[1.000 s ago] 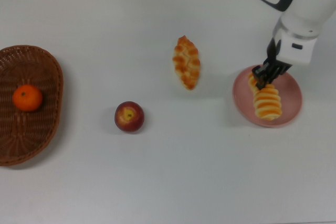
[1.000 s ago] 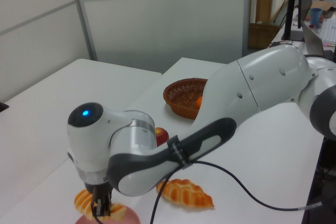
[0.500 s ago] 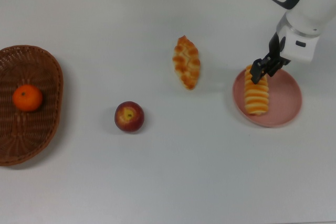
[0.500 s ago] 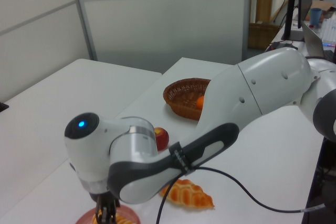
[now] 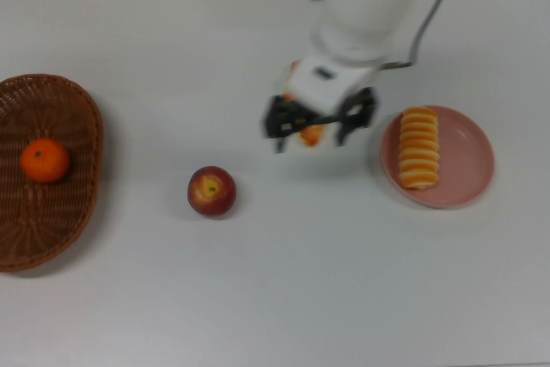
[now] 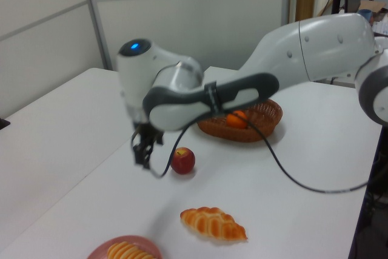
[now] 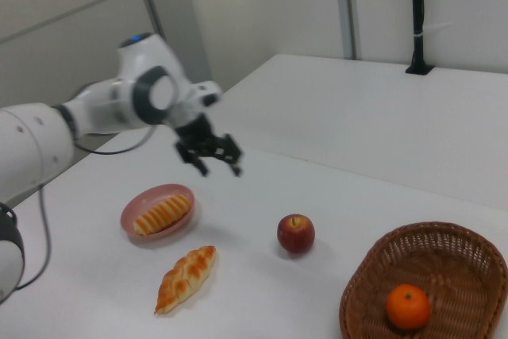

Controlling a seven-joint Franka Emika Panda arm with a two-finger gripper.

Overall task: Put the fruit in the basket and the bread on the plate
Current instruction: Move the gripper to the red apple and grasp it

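End effector [image 5: 319,128]: shown raised above the desk [image 5: 275,298] with its fingers spread apart and nothing held between them; in the top view it is seen over the braided loaf.
Braided loaf [image 7: 186,278]: left on the desk, largely hidden by the end effector in the top view; in the left view [image 6: 213,223] it lies at about 2 o'clock from the plate, apart from it.
Ridged loaf [image 5: 418,147]: laid on the pink plate [image 5: 468,156], toward the 9 o'clock side of the plate in the top view.
Apple [image 5: 211,191]: left on the desk, between the basket and the braided loaf, well apart from both.
Mandarin [image 5: 45,161]: already held in the wicker basket [image 5: 51,238].
Risk 1: the braided loaf is judged likely to slip or pivot if it is pinched near a pointed end, since its surface is knobbly and tapered.
Risk 2: free plate is left mainly at 3 o'clock of the ridged loaf, so a second loaf may be set overhanging the rim or may push the first one off.
Risk 3: the apple may be rolled if it is brushed by a low pass.
Change: half a second ago the end effector was seen at the plate, at the upper end of the ridged loaf; it is now displaced toward 9 o'clock in the top view, and the ridged loaf is left where it lay.
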